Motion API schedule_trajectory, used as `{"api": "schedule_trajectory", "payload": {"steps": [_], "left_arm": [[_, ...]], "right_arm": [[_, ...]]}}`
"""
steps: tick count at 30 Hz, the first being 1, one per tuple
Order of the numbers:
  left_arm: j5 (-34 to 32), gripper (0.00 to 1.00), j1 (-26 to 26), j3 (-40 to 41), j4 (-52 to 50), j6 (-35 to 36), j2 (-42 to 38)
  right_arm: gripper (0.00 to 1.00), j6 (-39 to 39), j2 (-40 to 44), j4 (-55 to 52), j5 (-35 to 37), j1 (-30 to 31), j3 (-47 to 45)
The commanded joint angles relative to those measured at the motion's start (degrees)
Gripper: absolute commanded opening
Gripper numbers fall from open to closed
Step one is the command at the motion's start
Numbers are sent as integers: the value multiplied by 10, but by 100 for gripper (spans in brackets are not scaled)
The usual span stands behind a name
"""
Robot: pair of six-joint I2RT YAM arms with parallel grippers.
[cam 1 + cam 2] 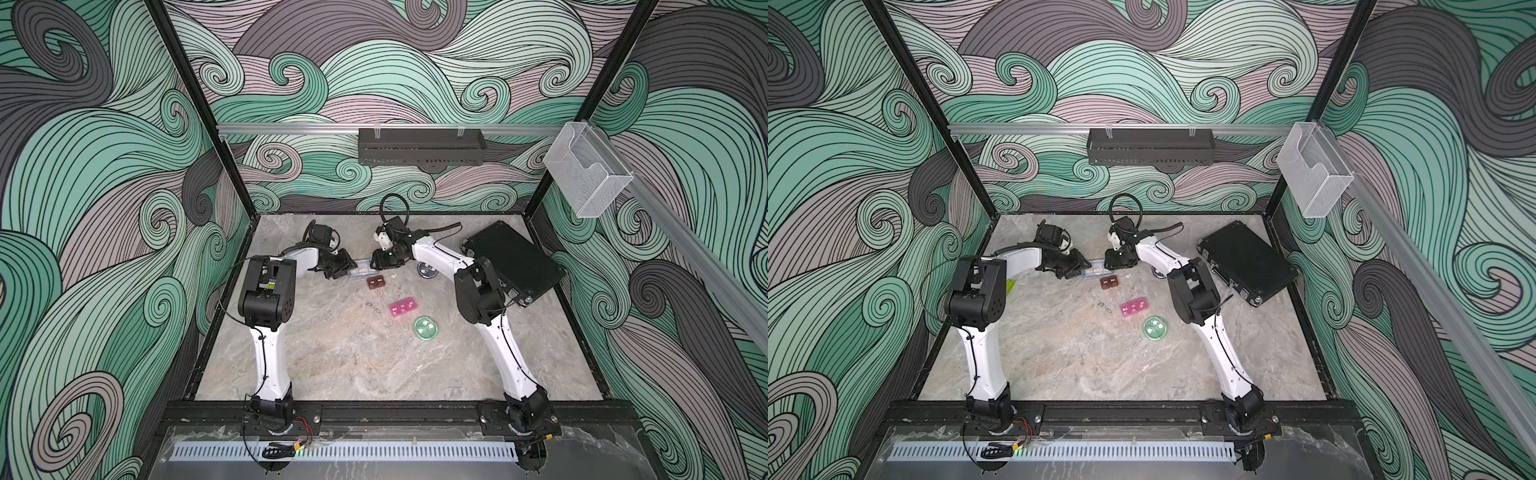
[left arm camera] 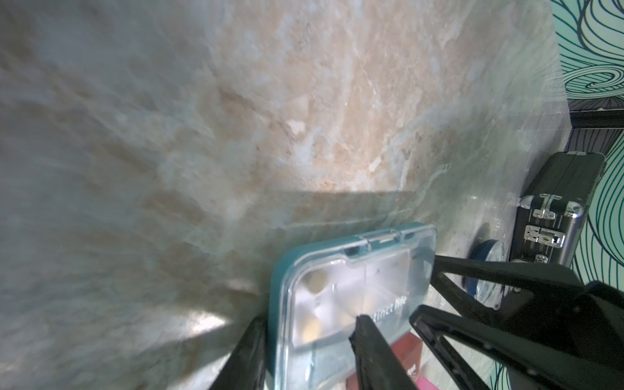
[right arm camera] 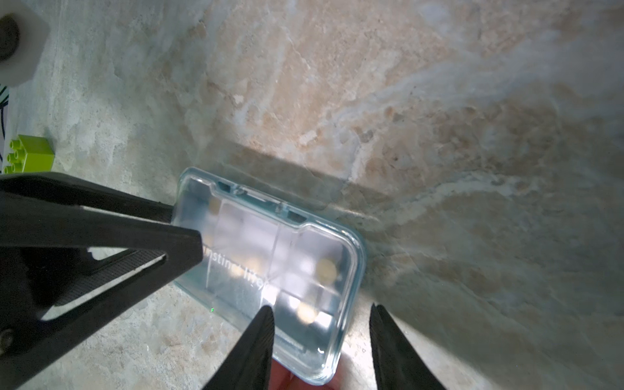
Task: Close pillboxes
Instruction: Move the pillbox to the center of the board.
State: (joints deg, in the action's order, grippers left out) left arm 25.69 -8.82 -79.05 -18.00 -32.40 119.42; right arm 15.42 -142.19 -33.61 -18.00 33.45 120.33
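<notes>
The pale blue pillbox (image 1: 360, 271) (image 2: 354, 280) (image 3: 280, 250) sits at the table's far middle, its clear lid down over several pills. My left gripper (image 1: 348, 269) (image 2: 309, 320) is part open around one end of it. My right gripper (image 1: 375, 264) (image 3: 322, 308) straddles the opposite end. It is open, with one finger over the lid and the other clear of the box's side. Toward the front lie the brown pillbox (image 1: 377, 282) (image 1: 1110, 283), the pink one (image 1: 403, 308) and the round green one (image 1: 425, 328). The round dark blue one (image 1: 427, 271) (image 2: 489, 266) is partly hidden behind my right arm.
A large black flat case (image 1: 515, 262) (image 2: 557, 202) lies at the back right, near the right wall. A lime green studded brick (image 3: 30, 153) sits on the left side, behind my left arm. The marble table (image 1: 353, 365) is walled on three sides.
</notes>
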Motion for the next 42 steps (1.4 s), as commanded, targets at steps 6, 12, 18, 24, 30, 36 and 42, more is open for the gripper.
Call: {"api": "schedule_trajectory", "payload": {"steps": [6, 12, 18, 24, 30, 36, 42], "left_arm": [[-38, 39, -14, -5, -44, 21, 40], [-38, 38, -21, -5, -47, 18, 53], [-38, 37, -25, -3, -45, 17, 63], [-38, 37, -28, -4, -46, 18, 74], [-40, 35, -32, -3, -46, 18, 85], [-40, 35, -36, -1, -42, 16, 95], [-41, 34, -37, -1, -42, 15, 98]], "right_arm": [[44, -8, 6, -36, 11, 1, 8], [43, -10, -1, -47, 22, 6, 13], [42, -6, -13, -59, 25, 7, 25], [41, -5, -25, -70, 29, 9, 38], [40, -4, -37, -78, 28, 10, 43], [39, -1, -44, -77, 27, 10, 43], [38, 0, -57, -86, 24, 11, 50]]}}
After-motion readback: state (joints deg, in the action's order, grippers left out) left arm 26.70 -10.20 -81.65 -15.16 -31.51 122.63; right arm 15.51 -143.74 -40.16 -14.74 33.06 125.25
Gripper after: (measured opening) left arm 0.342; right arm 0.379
